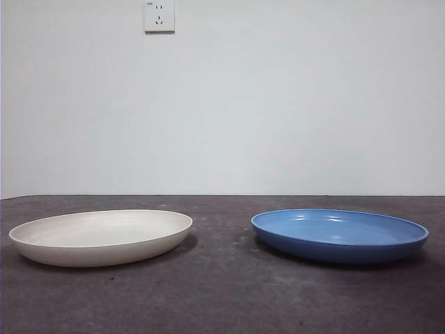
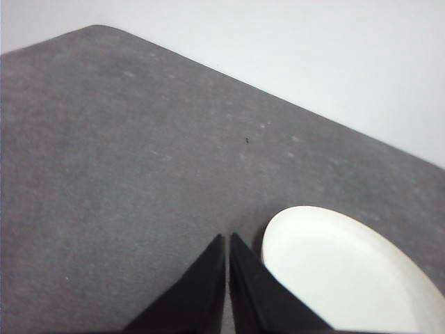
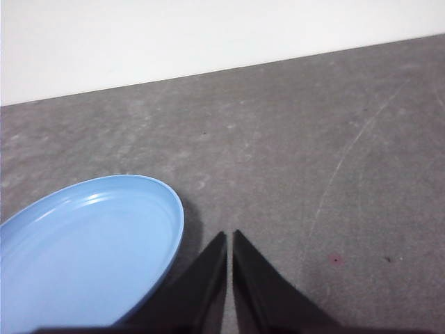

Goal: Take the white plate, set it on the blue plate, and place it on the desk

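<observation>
White plate [image 1: 101,236] and blue plate [image 1: 339,234] sit flat on the grey table [image 1: 222,299], side by side and well apart, white on the left of the front view, both empty. Left hand [image 2: 227,240] hangs above the table just beside the white plate's rim, jaws clenched on nothing. Right hand [image 3: 229,238] likewise clenched and empty, just beside the blue plate's rim.

Desk [image 1: 222,299]: dark grey-brown, mottled. Bears 2 items, apart: white plate [image 1: 101,236] at left, blue plate [image 1: 339,234] at right, both flat and upright.
</observation>
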